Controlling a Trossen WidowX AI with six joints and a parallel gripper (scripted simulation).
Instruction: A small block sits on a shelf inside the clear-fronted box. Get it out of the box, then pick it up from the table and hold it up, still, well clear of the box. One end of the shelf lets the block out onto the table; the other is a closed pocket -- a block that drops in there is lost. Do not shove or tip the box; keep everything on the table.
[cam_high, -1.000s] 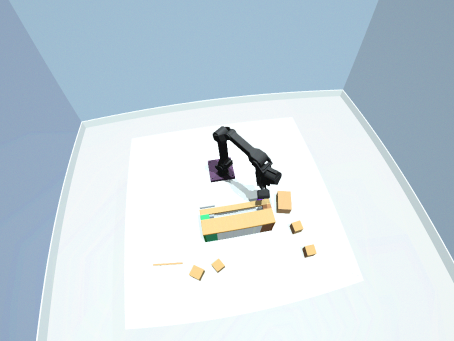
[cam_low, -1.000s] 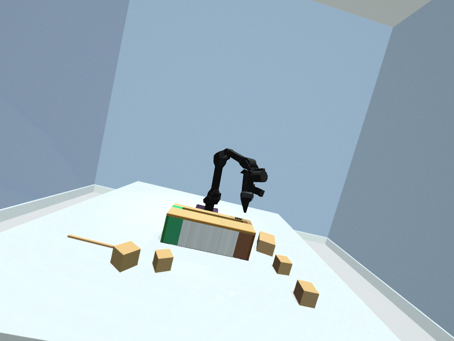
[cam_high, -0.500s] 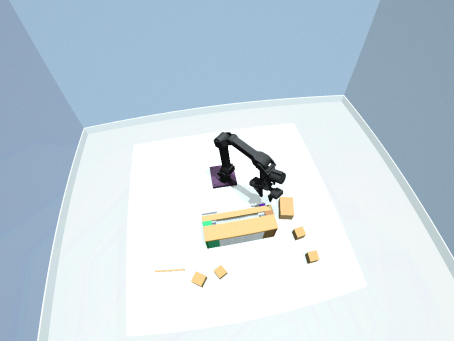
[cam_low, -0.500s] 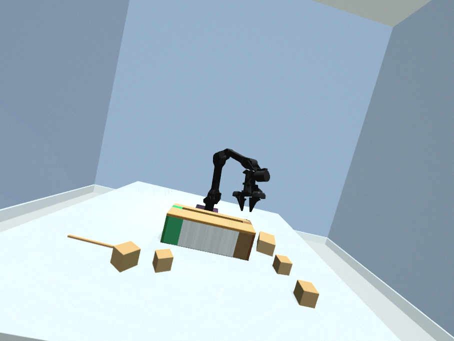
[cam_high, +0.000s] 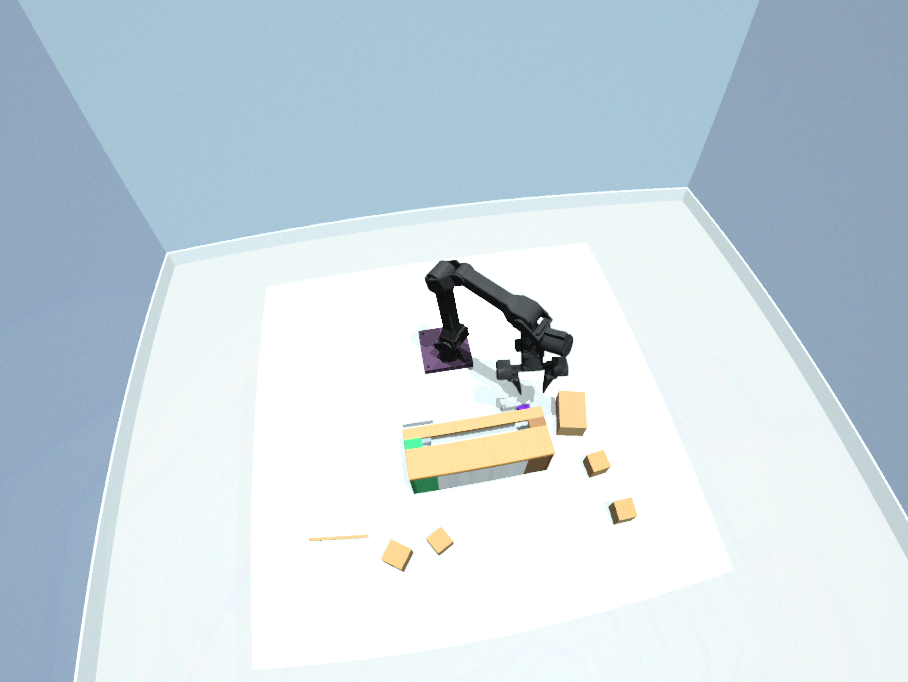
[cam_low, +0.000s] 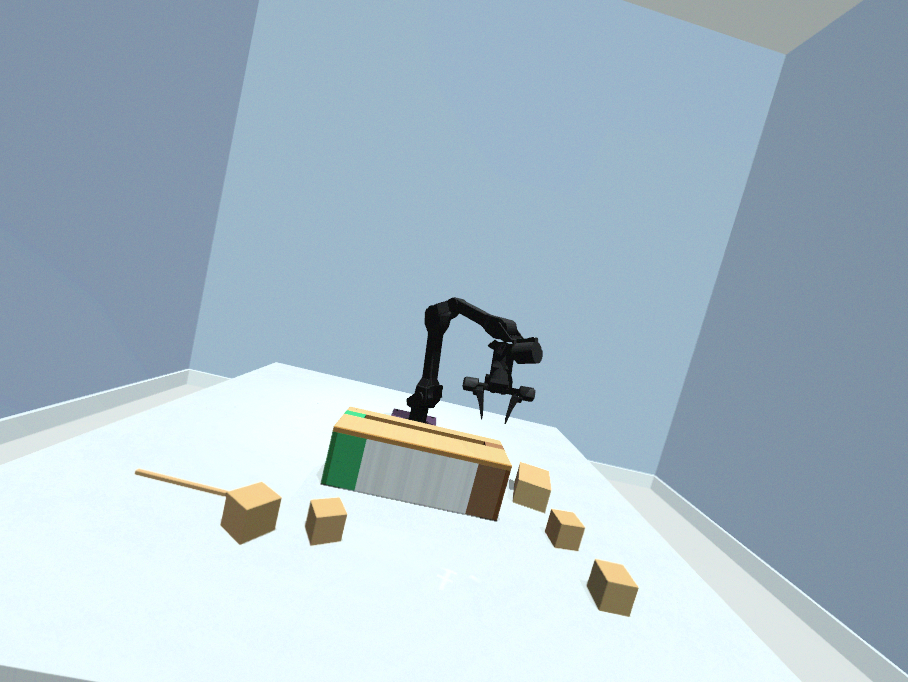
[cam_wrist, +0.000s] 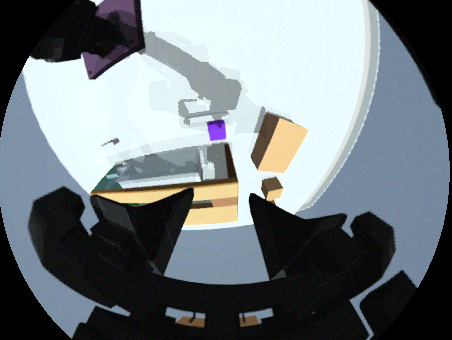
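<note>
- Top view: purple block (cam_high: 523, 407) (cam_wrist: 217, 130), on the table (cam_high: 308, 616) (cam_low: 367, 624) (cam_wrist: 300, 40), outside the wood-grained box (cam_high: 477, 453) (cam_low: 422, 438) (cam_wrist: 220, 187), at its arm-facing side.
- Exterior: black gripper (cam_high: 532, 392) (cam_low: 493, 421) (cam_wrist: 221, 194), tapered jaws spread, raised; three wooden blocks (cam_low: 612, 587) (cam_high: 623, 510) toward the table's right edge.
- Wrist: block square-faced, not between the jaws.
</note>
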